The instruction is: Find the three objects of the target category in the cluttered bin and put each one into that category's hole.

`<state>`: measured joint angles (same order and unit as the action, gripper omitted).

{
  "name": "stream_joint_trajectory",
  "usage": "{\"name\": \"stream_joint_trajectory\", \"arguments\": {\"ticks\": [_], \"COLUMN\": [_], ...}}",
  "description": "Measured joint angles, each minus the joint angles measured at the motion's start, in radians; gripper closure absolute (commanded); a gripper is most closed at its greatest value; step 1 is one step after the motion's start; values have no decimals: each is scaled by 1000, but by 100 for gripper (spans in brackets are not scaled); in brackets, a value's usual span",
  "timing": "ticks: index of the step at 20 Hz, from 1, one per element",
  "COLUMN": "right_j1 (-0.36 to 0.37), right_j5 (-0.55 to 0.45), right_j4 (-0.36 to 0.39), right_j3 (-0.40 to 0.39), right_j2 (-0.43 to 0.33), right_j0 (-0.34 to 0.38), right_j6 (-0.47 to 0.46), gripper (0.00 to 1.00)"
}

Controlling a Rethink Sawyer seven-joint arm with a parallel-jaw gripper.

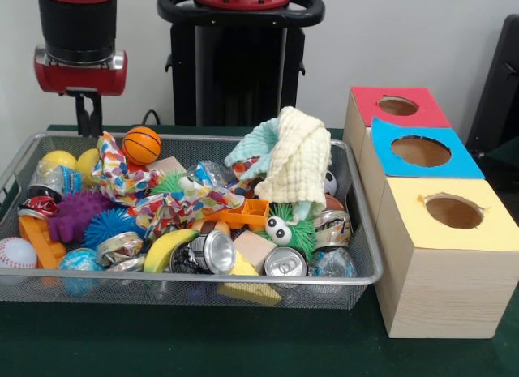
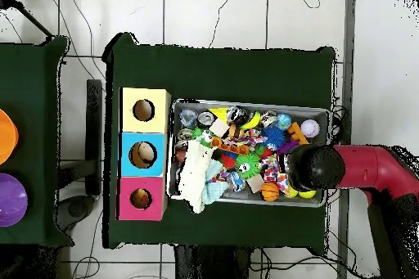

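A wire mesh bin [image 1: 357, 276] [image 2: 250, 104] is heaped with clutter. In it lie an orange basketball [image 1: 142, 144], a banana [image 1: 166, 249], crushed cans [image 1: 285, 263], a purple spiky ball [image 1: 75, 215], a blue spiky ball [image 1: 108, 225], a baseball [image 1: 16, 253] and a yellow cloth [image 1: 296, 162] [image 2: 195, 176]. Beside the bin stand three wooden boxes with holes: red top [image 1: 397, 106] [image 2: 140, 199], blue top [image 1: 420, 151] [image 2: 141, 155], yellow top [image 1: 452, 212] [image 2: 143, 110]. My gripper [image 1: 89, 126] hangs shut and empty above the bin's far left corner, left of the basketball. Overhead, the arm [image 2: 315, 168] hides it.
A teal cloth [image 1: 253, 143] lies under the yellow one. A patterned cloth [image 1: 130, 182], a green furry toy with eyes [image 1: 284, 227], an orange plastic piece [image 1: 247, 215] and a yellow wedge [image 1: 251, 289] fill the bin's middle and front. A green cloth [image 1: 243, 344] covers the table.
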<state>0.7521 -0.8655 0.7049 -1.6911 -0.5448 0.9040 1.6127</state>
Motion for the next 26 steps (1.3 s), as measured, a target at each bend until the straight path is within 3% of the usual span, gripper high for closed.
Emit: {"name": "stream_joint_trajectory", "arguments": {"ticks": [11,12,26], "right_j1": [-35,-36,-33], "right_j5": [-8,-9,-10], "right_j4": [-39,-40,-40], "right_j3": [-9,-11,-11], "right_j2": [-43,-49,-54], "right_j0": [-2,-6,-33], "right_j6": [0,0,0], "gripper": [100,0,0]}}
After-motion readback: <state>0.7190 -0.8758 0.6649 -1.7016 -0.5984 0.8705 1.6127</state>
